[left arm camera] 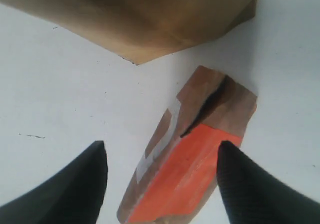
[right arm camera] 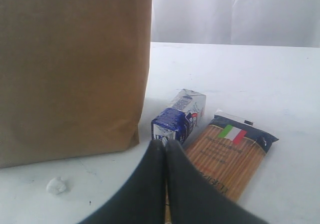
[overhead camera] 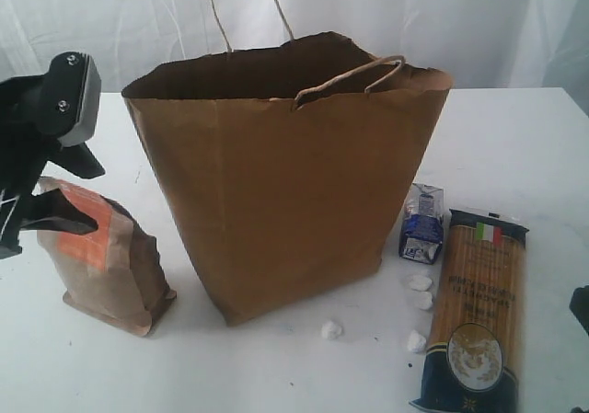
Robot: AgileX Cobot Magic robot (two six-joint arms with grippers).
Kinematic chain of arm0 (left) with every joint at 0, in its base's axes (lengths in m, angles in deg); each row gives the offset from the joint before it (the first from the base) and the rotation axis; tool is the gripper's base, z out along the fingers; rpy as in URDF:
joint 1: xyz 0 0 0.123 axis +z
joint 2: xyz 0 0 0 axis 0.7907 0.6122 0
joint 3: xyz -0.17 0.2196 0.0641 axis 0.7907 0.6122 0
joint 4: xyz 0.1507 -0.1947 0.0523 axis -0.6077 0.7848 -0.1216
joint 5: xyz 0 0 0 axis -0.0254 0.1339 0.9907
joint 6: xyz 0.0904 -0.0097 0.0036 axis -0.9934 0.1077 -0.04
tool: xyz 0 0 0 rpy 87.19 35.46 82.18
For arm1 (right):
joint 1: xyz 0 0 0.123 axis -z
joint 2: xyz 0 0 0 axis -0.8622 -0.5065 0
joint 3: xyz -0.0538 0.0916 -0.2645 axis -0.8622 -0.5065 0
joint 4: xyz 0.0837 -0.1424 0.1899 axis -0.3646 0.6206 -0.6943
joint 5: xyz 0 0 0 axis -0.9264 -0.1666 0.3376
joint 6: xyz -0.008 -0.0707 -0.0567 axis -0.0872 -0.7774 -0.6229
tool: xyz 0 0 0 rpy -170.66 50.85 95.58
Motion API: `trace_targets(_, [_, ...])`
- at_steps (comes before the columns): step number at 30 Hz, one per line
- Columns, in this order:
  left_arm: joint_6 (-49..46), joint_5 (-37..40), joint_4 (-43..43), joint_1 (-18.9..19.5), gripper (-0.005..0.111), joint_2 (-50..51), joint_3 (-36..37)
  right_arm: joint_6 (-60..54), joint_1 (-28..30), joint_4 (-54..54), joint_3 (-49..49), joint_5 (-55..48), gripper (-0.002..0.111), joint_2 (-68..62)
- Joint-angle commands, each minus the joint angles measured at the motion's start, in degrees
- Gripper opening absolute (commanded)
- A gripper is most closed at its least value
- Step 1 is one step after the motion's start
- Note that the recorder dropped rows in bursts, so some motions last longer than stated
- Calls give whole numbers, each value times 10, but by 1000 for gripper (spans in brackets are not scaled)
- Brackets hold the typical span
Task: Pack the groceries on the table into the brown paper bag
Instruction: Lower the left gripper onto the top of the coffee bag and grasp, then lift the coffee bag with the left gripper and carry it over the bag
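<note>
Three groceries lie outside the brown paper bag in the exterior view: one brown pouch with orange label left of it, and one small blue-white carton and one long spaghetti pack right of it, all on the white table. Four small white lumps sit by the bag's front right corner. The bag stands upright and open, but its inside is dark, so I cannot tell what it holds. The left gripper is at the pouch's top.

One thing the left wrist view adds: the left gripper's jaws are apart, straddling the pouch, one finger clear of it and the other at its orange edge.

Only the right wrist view clearly shows the right gripper, jaws pressed together on nothing, near the bag's corner with the carton and pack just beyond. It shows one lump.
</note>
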Motion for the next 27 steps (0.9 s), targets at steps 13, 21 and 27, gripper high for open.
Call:
trace_targets(13, [138, 132, -16, 2, 0, 17, -3, -5, 4, 0, -1, -3, 0, 2])
trace_targets(21, [292, 144, -111, 2, 0, -120, -7, -5, 4, 0, -1, -3, 0, 2])
trace_targets(27, [355, 138, -104, 2, 0, -194, -83, -5, 4, 0, -1, -3, 0, 2])
